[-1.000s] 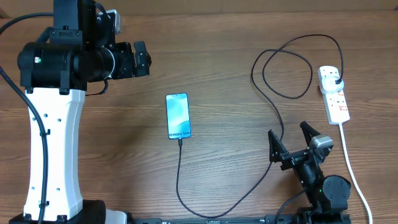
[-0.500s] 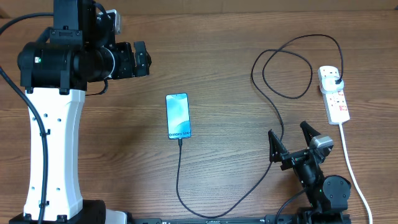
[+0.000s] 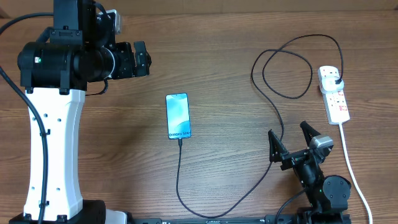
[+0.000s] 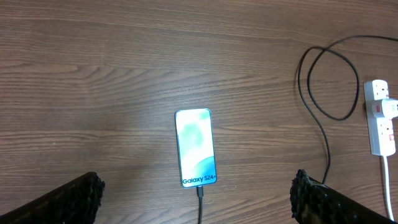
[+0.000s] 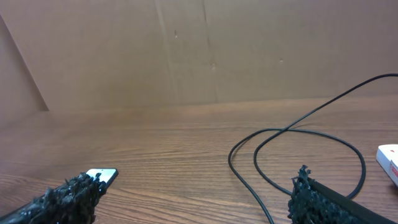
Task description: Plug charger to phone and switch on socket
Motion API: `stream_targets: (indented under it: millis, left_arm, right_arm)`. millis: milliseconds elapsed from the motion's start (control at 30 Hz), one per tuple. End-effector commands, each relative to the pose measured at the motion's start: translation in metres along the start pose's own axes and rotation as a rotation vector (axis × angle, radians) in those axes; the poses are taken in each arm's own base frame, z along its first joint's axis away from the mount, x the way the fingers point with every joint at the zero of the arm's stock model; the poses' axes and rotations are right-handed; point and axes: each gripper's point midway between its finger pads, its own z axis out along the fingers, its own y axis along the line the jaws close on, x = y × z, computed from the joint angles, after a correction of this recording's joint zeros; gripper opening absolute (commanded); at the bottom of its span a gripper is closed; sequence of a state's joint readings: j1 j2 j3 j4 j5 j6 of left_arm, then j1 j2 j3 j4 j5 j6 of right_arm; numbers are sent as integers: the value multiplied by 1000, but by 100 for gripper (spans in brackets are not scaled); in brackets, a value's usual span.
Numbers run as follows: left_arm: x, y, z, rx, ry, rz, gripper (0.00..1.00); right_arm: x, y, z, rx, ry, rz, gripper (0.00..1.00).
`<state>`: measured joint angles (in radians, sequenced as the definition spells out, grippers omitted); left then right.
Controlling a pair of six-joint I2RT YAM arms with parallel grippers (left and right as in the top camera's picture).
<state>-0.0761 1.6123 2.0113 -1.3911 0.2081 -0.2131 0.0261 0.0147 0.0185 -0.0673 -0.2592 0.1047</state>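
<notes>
The phone (image 3: pixel 178 116) lies screen up mid-table, lit, with "Galaxy" text at its near edge; it also shows in the left wrist view (image 4: pixel 196 147) and partly in the right wrist view (image 5: pixel 102 175). The charger cable (image 3: pixel 186 199) has its tip in the phone's near edge, curves along the front, loops at the back right (image 4: pixel 324 99) and ends in a white plug in the socket (image 3: pixel 334 94). The socket is a white power strip at the right. My left gripper (image 3: pixel 140 59) is open, high at the back left. My right gripper (image 3: pixel 291 137) is open and empty at the front right.
The socket's thick white lead (image 3: pixel 352 168) runs toward the front right edge, beside my right arm base. The left arm's white column (image 3: pixel 53 149) stands at the left. A brown cardboard wall (image 5: pixel 199 50) stands behind the table.
</notes>
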Motion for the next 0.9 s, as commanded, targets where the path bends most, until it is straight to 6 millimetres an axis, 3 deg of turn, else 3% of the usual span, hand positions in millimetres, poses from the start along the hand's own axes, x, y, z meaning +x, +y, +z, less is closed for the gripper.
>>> stream_targets:
  millis: [0,133,233,433,567,733,867]
  left_arm:
    - [-4,-1,-8,1,-28,10,100]
    - [-1,-3,-19,7,-50,15,100]
    - [15,-1,-27,6,-49,15,100]
    - [93,15,-31,-11,28,-2,100]
    - [135,39,-32,-98,36,-6,100]
    - [173,54,-29,-137,37,-7,99]
    - [179,60,-24,-136,-41,5,100]
  right_arm:
    - [0,0,0,-2,-11,-5,100]
    - [0,0,0,-2,-11,-5,100]
    - [0,0,0,-3,-11,-5,100]
    - [0,0,0,-3,-11,-5,100]
    - [0,0,0,-3,-11,-5,100]
    - [0,0,0,-2,-11,-5,100]
    - [0,0,0,-2,-11,-5,100]
